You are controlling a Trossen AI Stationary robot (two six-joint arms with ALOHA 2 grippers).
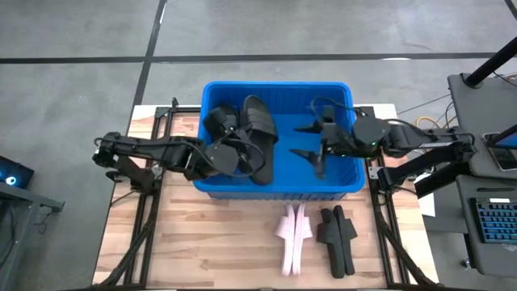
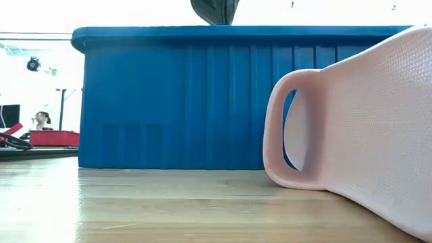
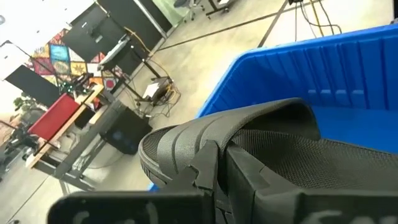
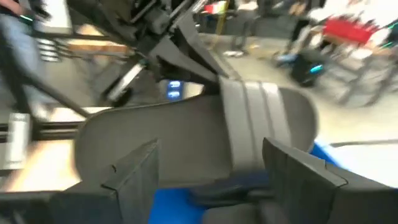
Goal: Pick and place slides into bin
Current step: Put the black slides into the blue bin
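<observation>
I count 2 black slides (image 1: 250,137) over the blue bin (image 1: 339,187), which stands at the far side of the wooden table (image 1: 218,242), plus 1 pink pair (image 1: 294,236) and 1 black pair (image 1: 338,237) lying just beside each other on the table in front of the bin. My left gripper (image 1: 222,155) is fully closed on 1 of the black slides above the bin, and my right gripper (image 1: 313,139) hangs over the bin's right half with fingers spread wide and nothing between them. The floor around is grey concrete, and far behind there is a red bin on a table (image 2: 54,138), with a person (image 2: 42,121).

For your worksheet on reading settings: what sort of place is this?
Probably a robotics lab or workshop: two robot arms at a wooden table, a concrete floor, and a keyboard beside the rig.
</observation>
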